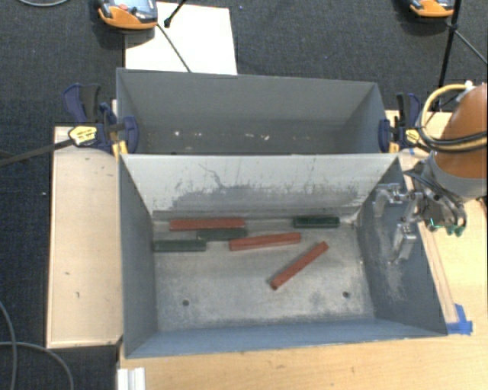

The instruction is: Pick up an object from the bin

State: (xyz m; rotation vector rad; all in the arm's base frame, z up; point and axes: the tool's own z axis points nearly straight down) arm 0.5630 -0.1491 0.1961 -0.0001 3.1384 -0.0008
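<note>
Place: a robotics lab or test cell, not a home or a shop.
Rig: a grey metal bin with sloped walls; a robot arm with looped cables stands at its right.
Floor: dark carpet to the left and on the far side.
Cabling: a black cable trails over the carpet at left.
Gear: an orange-and-black device at the far edge, kind unclear.

Dark textured carpet at the left and along the top — a white sheet at the top, thin black cable across it
</note>
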